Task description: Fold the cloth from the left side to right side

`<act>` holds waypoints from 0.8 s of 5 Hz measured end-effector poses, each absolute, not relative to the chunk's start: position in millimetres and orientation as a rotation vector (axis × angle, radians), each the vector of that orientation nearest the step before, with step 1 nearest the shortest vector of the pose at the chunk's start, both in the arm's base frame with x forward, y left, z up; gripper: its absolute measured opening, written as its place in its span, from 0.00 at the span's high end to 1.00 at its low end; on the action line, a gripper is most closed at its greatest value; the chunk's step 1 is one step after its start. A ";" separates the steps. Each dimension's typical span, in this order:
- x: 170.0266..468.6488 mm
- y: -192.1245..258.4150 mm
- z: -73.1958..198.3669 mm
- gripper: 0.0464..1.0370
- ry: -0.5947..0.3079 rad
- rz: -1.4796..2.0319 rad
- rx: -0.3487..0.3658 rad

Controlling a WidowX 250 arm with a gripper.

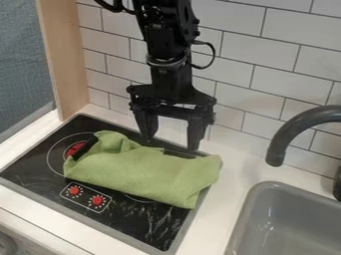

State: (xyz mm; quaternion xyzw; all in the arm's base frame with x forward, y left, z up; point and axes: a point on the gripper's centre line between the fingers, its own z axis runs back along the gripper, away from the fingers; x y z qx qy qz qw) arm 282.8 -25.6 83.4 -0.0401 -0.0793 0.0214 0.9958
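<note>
The gripper (172, 142) hangs down above the back edge of the stove, its two fingers spread apart with nothing between them. In front of and below it, a green cloth (143, 169) lies crumpled across the black stove top, reaching from the left burner to the stove's right edge. The cloth's upper left part is bunched up, beside a dark object (83, 149) over the red burner centre. Its right end lies flatter.
A grey sink (269, 191) with a dark curved faucet (293, 130) is at the right. Red knobs (97, 200) mark the stove's front left. White tiled wall (279, 64) rises behind, and a wooden panel (65, 55) stands at the left.
</note>
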 end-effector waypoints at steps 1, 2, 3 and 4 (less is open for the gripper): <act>279.3 -24.6 77.2 0.04 -0.133 0.051 -0.076; 274.7 -3.2 76.5 0.04 -0.100 0.110 -0.021; 273.7 16.3 76.4 0.04 -0.098 0.139 -0.007; 270.4 53.4 76.3 0.04 -0.109 0.177 0.007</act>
